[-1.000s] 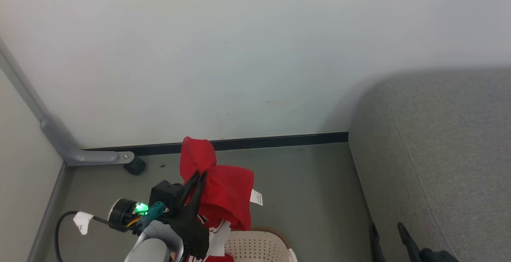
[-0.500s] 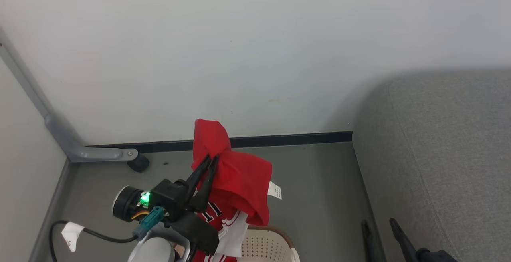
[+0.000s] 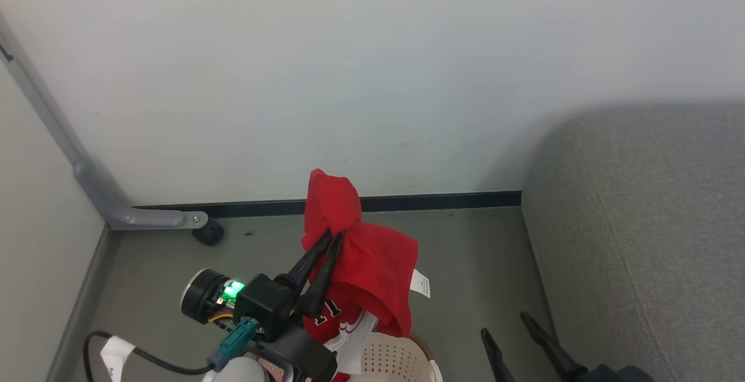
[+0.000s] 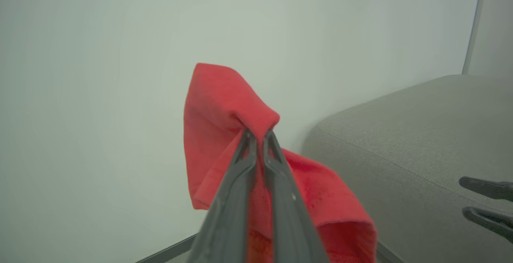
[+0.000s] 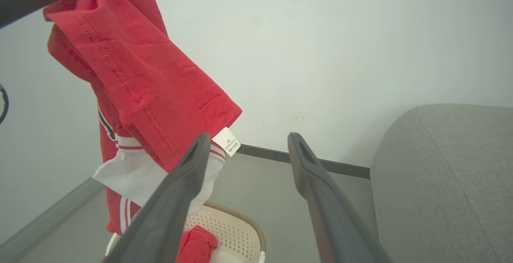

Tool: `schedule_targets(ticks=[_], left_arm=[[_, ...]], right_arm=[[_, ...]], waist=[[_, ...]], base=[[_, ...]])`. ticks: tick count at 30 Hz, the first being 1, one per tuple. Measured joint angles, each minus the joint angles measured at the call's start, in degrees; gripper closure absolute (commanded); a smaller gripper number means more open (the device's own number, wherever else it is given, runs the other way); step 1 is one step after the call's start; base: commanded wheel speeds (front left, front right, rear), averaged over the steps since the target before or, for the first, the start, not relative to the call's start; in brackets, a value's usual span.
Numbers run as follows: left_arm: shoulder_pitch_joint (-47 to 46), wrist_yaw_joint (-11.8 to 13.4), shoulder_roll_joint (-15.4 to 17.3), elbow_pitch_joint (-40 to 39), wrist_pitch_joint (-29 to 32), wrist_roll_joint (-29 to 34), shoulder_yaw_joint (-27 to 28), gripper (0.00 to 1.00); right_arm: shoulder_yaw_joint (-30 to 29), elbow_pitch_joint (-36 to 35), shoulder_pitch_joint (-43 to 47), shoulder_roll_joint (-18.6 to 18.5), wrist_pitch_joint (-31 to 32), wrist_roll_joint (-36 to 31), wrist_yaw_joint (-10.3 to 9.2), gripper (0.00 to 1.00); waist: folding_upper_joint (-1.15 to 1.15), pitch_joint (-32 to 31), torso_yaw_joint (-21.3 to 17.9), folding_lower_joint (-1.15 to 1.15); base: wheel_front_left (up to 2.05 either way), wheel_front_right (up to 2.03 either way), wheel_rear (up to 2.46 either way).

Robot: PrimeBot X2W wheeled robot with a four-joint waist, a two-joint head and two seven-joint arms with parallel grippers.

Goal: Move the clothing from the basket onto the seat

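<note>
at lower centre, left pincer (image 3: 334, 233) pinching the clothing (image 3: 378, 260) has swung right, nearer the seat (image 3: 640, 225); right pincer (image 3: 504, 324) spread.

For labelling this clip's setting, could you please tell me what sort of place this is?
Probably a corner of a home-style room or a mock-up of one: a grey upholstered seat, a cream laundry basket on a grey floor, and a plain white wall with dark skirting.

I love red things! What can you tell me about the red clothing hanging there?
The red clothing is soft, bright fabric with white striped trim, dark numerals and a small white label. It hangs crumpled over the basket, its top fold pinched in the shut left gripper.
</note>
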Motion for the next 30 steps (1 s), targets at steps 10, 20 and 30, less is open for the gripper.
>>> schedule_targets(ticks=[10,20,30], left_arm=[[0.11,-0.01,0.51,-3.83,0.00,-0.12,-6.44,1.00],[-2.01,-0.02,0.57,-4.37,0.00,-2.07,-11.82,1.00],[-2.26,-0.02,0.83,-5.67,-0.01,-3.14,-14.18,1.00]], right_arm=[[6.79,-0.03,-3.04,-1.85,0.00,-6.31,1.15,0.00],[8.81,2.67,-5.22,-0.96,0.00,-6.44,1.56,0.00],[9.39,5.43,-6.34,0.03,0.00,-7.34,1.47,0.00]], waist=[[0.00,0.31,0.67,0.00],[0.00,0.26,1.96,0.00],[0.00,0.25,2.43,0.00]], base=[[0.00,0.00,0.00],[0.00,0.00,0.00],[0.00,0.00,0.00]])
